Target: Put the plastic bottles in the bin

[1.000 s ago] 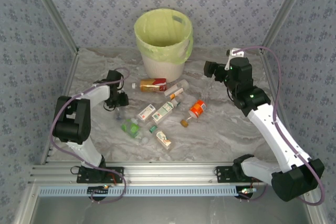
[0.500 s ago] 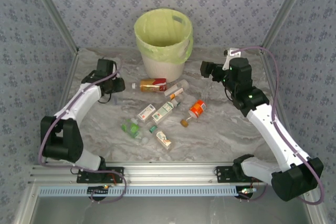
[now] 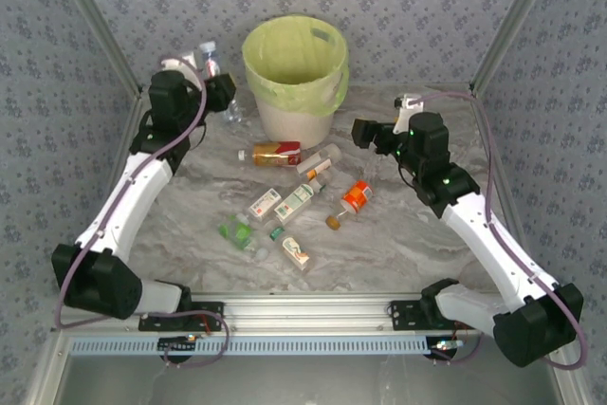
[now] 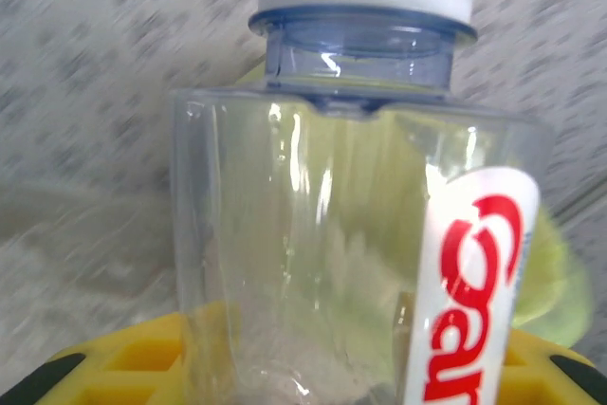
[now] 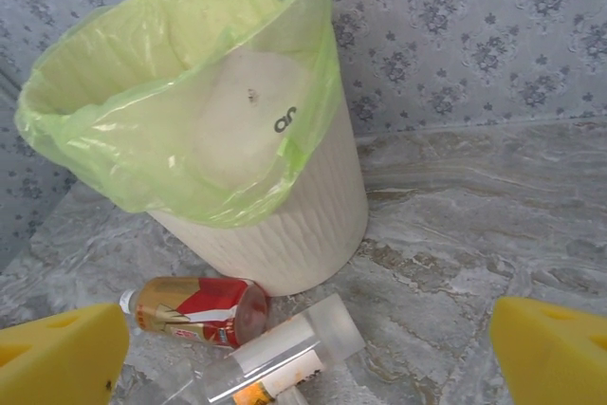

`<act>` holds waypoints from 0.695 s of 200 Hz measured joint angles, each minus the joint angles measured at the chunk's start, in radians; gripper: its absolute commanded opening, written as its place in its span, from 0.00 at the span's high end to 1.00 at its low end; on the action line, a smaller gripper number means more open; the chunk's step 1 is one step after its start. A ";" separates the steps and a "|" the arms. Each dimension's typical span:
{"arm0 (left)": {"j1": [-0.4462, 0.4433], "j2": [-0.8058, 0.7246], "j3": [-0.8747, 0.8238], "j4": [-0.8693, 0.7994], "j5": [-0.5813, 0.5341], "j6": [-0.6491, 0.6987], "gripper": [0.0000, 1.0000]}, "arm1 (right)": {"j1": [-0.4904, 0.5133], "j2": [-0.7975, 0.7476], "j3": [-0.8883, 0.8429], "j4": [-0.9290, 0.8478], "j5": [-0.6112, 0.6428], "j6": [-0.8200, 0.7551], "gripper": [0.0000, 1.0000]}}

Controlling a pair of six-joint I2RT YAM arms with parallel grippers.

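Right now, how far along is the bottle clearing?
Done: nothing confirmable inside the round white bin with yellow-green liner. In hand: left fingers shut on a clear white-capped plastic bottle, raised beside the bin. Left: about eight small plastic bottles lying on the marble table; right fingers open, empty, facing them.

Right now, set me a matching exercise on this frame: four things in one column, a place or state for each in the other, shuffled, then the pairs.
1. bin
2. clear bottle
3. red-labelled bottle
4. right tool

A. open, holding nothing
B. lying on the table
C. upright, lined yellow-green
D. gripped by the left tool

Pairs: 1-C, 2-D, 3-B, 4-A
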 measured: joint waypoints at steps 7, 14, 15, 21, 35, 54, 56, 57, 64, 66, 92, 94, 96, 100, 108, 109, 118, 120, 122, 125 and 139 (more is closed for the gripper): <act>-0.014 0.025 0.036 0.037 0.006 0.000 0.66 | 0.004 -0.007 -0.004 0.002 0.000 0.000 0.00; -0.026 0.050 0.069 0.075 0.010 0.000 0.66 | 0.007 -0.014 -0.008 0.005 0.001 0.000 0.00; -0.027 0.053 0.072 0.078 0.010 0.000 0.66 | 0.008 -0.016 -0.009 0.005 0.001 0.000 0.00; -0.039 0.075 0.099 0.109 0.010 0.005 0.66 | 0.010 -0.023 -0.013 0.005 0.001 0.000 0.00; -0.068 0.123 0.153 0.169 -0.005 0.027 0.66 | 0.012 -0.044 -0.023 0.005 0.002 0.000 0.00; -0.101 0.195 0.221 0.228 -0.033 0.061 0.66 | 0.012 -0.076 -0.039 0.005 0.010 0.000 0.00; -0.105 0.204 0.230 0.235 -0.036 0.065 0.66 | 0.012 -0.077 -0.040 0.005 0.010 0.000 0.00; -0.105 0.208 0.232 0.237 -0.038 0.066 0.66 | 0.012 -0.080 -0.041 0.005 0.011 0.000 0.00; -0.113 0.237 0.255 0.254 -0.046 0.072 0.66 | 0.012 -0.090 -0.045 0.004 0.014 0.000 0.00; -0.115 0.244 0.262 0.258 -0.048 0.075 0.66 | 0.012 -0.093 -0.046 0.004 0.016 0.000 0.00; -0.117 0.356 0.375 0.269 -0.079 0.095 0.66 | 0.012 -0.124 -0.054 0.002 0.029 0.000 0.00; -0.117 0.365 0.385 0.268 -0.081 0.095 0.66 | 0.012 -0.126 -0.055 0.002 0.031 0.001 0.00; -0.117 0.375 0.395 0.269 -0.084 0.097 0.66 | 0.012 -0.127 -0.055 0.001 0.032 0.001 0.00; -0.117 0.394 0.415 0.268 -0.087 0.098 0.66 | 0.012 -0.132 -0.056 0.000 0.035 0.000 0.00; -0.115 0.425 0.449 0.265 -0.091 0.102 0.66 | 0.012 -0.137 -0.059 -0.002 0.039 0.001 0.00; -0.115 0.430 0.454 0.265 -0.092 0.103 0.66 | 0.012 -0.138 -0.059 -0.003 0.039 0.001 0.00; -0.115 0.465 0.489 0.258 -0.093 0.110 0.66 | 0.012 -0.143 -0.060 -0.005 0.044 0.001 0.00; -0.115 0.472 0.498 0.255 -0.093 0.112 0.65 | 0.012 -0.143 -0.061 -0.006 0.045 0.001 0.00; -0.115 0.477 0.504 0.254 -0.093 0.113 0.65 | 0.012 -0.143 -0.061 -0.007 0.046 0.001 0.00; -0.116 0.491 0.518 0.248 -0.093 0.119 0.65 | 0.012 -0.144 -0.061 -0.008 0.047 0.002 0.00; -0.119 0.546 0.589 0.199 -0.092 0.146 0.65 | 0.012 -0.146 -0.061 -0.015 0.055 0.003 0.00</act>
